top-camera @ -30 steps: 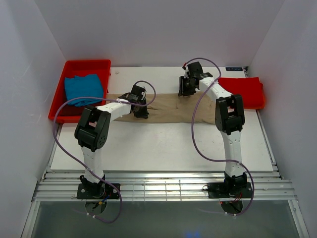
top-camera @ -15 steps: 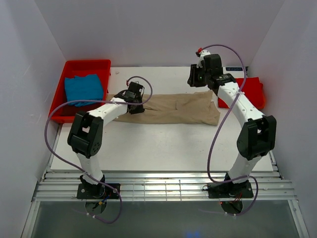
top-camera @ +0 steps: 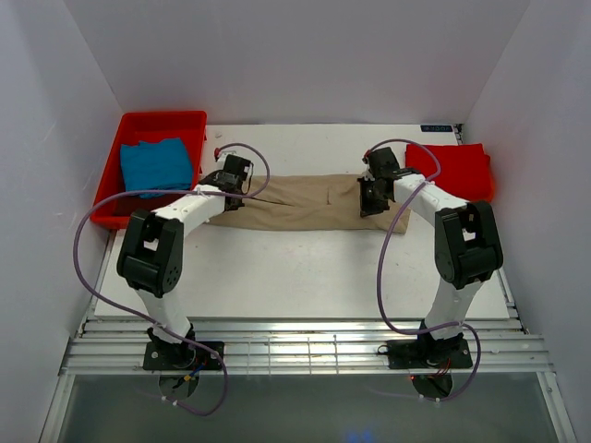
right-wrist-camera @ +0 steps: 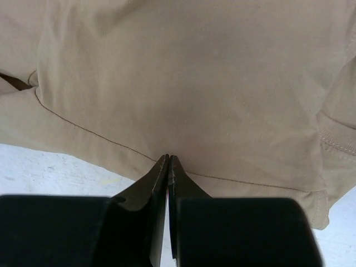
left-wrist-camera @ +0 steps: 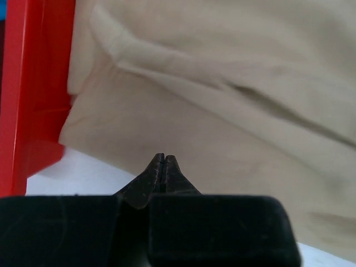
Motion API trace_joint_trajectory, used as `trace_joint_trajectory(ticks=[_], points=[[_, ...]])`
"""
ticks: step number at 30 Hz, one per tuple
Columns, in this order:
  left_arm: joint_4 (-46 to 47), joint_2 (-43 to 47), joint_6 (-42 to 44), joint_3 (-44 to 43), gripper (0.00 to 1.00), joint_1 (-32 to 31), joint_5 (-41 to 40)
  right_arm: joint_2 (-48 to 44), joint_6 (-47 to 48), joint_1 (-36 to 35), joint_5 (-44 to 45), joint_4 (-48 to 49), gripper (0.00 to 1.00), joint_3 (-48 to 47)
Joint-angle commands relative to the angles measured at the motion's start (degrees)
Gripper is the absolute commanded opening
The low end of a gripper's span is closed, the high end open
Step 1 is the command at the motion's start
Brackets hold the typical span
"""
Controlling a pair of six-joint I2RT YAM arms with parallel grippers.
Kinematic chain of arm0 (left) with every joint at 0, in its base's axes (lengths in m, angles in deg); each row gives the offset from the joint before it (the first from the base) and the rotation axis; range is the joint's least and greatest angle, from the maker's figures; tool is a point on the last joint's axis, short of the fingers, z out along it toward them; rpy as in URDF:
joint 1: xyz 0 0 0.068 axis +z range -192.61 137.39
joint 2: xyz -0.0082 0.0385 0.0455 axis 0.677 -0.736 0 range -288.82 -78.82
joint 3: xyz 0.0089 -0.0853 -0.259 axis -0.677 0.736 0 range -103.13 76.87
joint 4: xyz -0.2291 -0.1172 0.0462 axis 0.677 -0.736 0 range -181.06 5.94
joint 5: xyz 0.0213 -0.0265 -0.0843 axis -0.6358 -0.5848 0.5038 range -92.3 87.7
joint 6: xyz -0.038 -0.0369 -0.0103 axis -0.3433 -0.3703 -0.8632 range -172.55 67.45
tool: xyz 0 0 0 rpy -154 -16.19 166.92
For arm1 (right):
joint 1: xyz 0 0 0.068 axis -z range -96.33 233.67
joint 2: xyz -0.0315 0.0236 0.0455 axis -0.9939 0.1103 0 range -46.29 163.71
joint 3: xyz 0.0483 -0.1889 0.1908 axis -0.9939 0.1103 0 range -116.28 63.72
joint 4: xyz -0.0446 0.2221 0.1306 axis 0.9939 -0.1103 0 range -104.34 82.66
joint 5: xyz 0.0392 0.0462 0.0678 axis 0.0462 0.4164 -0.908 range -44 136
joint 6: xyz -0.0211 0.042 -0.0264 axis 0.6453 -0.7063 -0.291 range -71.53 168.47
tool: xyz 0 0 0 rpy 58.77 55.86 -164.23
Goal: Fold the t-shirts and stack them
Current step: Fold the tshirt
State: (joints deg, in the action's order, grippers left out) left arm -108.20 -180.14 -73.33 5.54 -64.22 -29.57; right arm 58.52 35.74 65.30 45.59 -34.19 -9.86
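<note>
Two tools shut over the tan t-shirt point(top-camera: 309, 203)
Left tool point(left-wrist-camera: 162, 158) and right tool point(right-wrist-camera: 168, 158) each had fingers pressed together, tips at the cloth's 9 and 3 o'clock ends. It lay spread mid-surface point(top-camera: 305, 277). The blue t-shirt point(top-camera: 155, 164) sat in the red tray point(top-camera: 162, 120) at 10 o'clock, the red t-shirt point(top-camera: 452, 171) at 2 o'clock.

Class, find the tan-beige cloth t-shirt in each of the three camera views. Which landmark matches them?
Top external: tan-beige cloth t-shirt spread across the middle of the white table.
Left wrist: fills the upper right.
Right wrist: fills the upper frame.
Shared landmark: that table, showing below the shirt's edge in both wrist views.
</note>
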Motion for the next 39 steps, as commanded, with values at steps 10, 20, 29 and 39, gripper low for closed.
trace_joint_trajectory(ticks=[10, 20, 29, 39], points=[[-0.6, -9.5, 3.8, 2.1, 0.0, 5.9, -8.1, 0.7, -1.6, 0.2, 4.8, 0.7, 0.08, -0.5], [-5.7, -10.0, -0.4, 5.7, 0.0, 5.8, -4.2, 9.1, -1.7, 0.2, 7.7, -3.2, 0.08, -6.4], [-20.4, -9.0, -10.6, 7.6, 0.0, 0.8, 3.7, 18.0, -1.7, 2.3, 9.6, -9.1, 0.08, -21.0], [-28.0, 1.0, -20.6, 16.3, 0.0, -9.1, 14.0, 33.2, -0.5, 3.9, 8.4, -16.6, 0.08, -44.6]])
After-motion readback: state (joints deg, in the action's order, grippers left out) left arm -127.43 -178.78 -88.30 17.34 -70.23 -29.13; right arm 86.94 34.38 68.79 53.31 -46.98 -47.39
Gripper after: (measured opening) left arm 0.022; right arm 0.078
